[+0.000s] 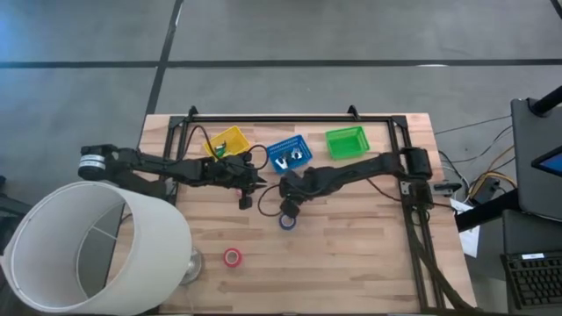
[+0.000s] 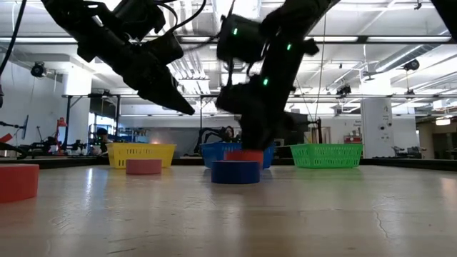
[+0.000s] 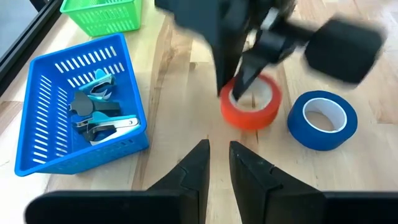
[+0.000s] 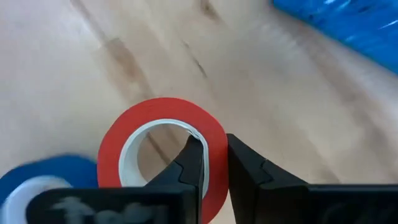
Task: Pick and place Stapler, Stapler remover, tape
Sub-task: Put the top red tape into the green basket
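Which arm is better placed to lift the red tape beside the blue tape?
Right. The right gripper already pinches the red tape wall; the left gripper is off it.

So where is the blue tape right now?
In the high view the blue tape lies on the table near its middle, just beside the red tape that the right hand is gripping, in front of the blue basket.

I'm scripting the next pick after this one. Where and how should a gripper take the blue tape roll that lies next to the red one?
The blue tape roll lies flat, hollow centre up. Come from above and pinch its wall, one finger inside the hole, one outside, probably on the side away from the red roll, where the right gripper now does likewise.
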Robot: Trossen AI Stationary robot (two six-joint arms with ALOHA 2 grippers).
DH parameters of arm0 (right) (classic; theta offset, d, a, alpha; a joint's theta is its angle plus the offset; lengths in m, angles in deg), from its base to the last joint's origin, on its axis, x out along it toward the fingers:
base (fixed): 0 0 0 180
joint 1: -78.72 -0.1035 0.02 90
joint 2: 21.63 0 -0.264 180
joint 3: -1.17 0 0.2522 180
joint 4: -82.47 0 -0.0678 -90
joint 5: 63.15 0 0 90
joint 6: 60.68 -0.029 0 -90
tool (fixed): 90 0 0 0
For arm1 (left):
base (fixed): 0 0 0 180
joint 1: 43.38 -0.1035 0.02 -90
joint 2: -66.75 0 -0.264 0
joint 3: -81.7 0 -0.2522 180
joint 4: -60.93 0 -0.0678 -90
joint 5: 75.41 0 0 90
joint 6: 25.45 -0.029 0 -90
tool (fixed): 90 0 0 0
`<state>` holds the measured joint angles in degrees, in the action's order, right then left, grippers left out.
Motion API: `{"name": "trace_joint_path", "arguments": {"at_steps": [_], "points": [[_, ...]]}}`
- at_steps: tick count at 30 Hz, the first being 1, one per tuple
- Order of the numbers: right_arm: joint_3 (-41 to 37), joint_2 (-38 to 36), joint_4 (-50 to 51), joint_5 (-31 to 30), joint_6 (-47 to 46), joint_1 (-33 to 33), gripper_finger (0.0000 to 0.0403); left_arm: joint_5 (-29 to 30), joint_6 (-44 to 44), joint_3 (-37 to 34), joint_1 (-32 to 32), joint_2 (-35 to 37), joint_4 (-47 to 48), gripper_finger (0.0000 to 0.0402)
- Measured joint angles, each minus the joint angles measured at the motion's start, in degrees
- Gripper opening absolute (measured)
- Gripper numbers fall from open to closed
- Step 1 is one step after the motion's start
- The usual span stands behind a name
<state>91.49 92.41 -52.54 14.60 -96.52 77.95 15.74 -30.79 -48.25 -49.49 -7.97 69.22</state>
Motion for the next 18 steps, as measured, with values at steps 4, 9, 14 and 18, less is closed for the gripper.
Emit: {"name": "trace_joint_path", "arguments": {"at_steps": [4, 9, 14, 18], "points": [[0.02, -6.00, 7.69, -7.74, -0.20, -0.19, 0.0041, -0.02, 0.00, 0.00, 0.00, 0.00, 0.02, 0.0064], [-0.76, -14.35, 17.70, -28.22, -8.18, 0.76, 0.0046, 0.00, 0.00, 0.00, 0.00, 0.00, 0.02, 0.0064], [-3.08, -19.27, 23.11, -32.57, -9.85, 5.02, 0.0046, -0.02, 0.04, 0.00, 0.00, 0.00, 0.20, 0.0064], [-6.08, -21.17, 23.96, -32.75, -10.54, 10.15, 0.0046, -0.02, 0.77, 0.00, 0.00, 0.00, 0.48, 0.0064]]}}
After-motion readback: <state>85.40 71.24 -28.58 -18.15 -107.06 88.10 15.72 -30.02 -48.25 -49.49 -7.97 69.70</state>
